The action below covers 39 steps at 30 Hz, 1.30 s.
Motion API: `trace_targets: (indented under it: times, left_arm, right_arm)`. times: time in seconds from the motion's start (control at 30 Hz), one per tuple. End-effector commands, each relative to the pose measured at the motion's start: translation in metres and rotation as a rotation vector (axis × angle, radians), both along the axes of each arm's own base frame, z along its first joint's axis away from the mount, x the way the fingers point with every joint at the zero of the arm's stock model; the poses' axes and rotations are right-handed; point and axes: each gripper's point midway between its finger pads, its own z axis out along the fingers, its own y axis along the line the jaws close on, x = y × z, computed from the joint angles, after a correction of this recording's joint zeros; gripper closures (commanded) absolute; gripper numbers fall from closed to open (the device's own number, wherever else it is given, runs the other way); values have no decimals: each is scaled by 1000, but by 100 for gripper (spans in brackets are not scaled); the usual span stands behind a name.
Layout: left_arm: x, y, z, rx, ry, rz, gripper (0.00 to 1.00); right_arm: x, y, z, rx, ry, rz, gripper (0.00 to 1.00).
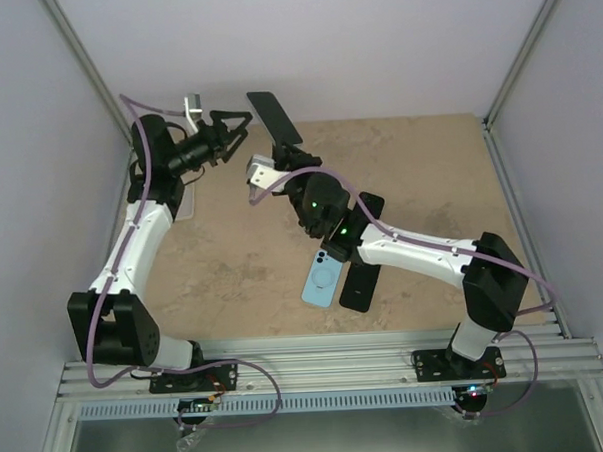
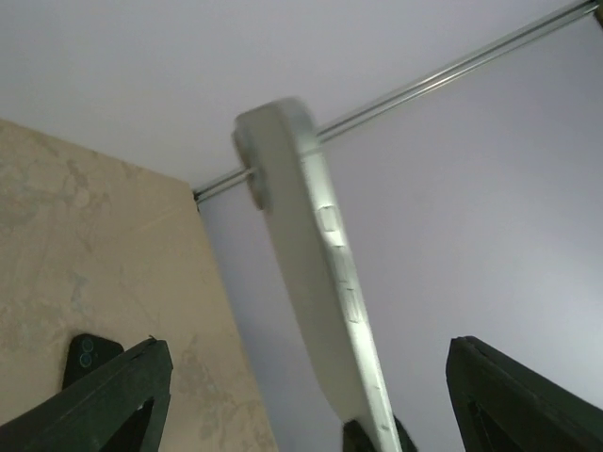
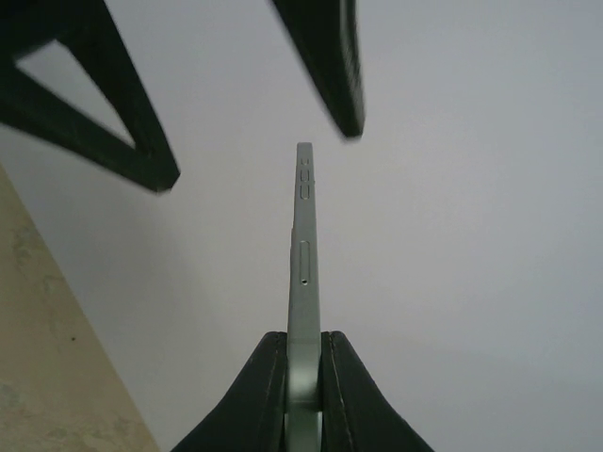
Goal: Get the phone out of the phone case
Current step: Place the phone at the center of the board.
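My right gripper (image 1: 286, 152) is shut on the lower end of a phone (image 1: 274, 117) and holds it upright in the air over the far part of the table. The phone has a dark screen. In the right wrist view (image 3: 303, 245) it is edge-on between my pads, its thin grey edge showing buttons and a tray slot. My left gripper (image 1: 243, 126) is open just left of the phone, apart from it. In the left wrist view the pale phone (image 2: 301, 254) stands between the wide-apart fingers (image 2: 122, 395). A light blue case (image 1: 322, 275) with a ring lies flat on the table.
A black flat item (image 1: 359, 284) lies beside the blue case, partly under the right arm. A black piece with two round lens holes (image 2: 85, 353) shows on the tan table (image 1: 233, 259). Pale walls and metal frame rails (image 1: 79, 66) close in the sides and back.
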Motion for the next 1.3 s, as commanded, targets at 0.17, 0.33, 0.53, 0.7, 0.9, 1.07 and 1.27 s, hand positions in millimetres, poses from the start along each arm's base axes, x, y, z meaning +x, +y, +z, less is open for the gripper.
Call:
trace_targets:
  times: [0.17, 0.33, 0.53, 0.7, 0.9, 1.07, 1.27]
  left_arm:
    - [-18, -20, 5, -40, -11, -25, 25]
    - [-22, -21, 7, -48, -7, -23, 35]
    - [-25, -25, 5, -43, 2, -33, 51]
    - [-27, -27, -4, -31, 34, -31, 58]
    - [-29, -30, -4, -30, 30, -32, 67]
    - [-32, -32, -7, -28, 29, -37, 77]
    - [-31, -30, -6, -8, 14, -18, 96]
  right_arm:
    - [-31, 1, 32, 23, -249, -53, 100]
    - [-40, 5, 27, -38, -322, -76, 100]
    - [-42, 7, 23, -69, -352, -89, 99]
    - [-43, 8, 23, -91, -381, -105, 100]
    - [-45, 12, 18, -125, -402, -114, 100]
    - [-43, 14, 13, -143, -403, -120, 100]
    - [-44, 14, 11, -146, -396, -121, 91]
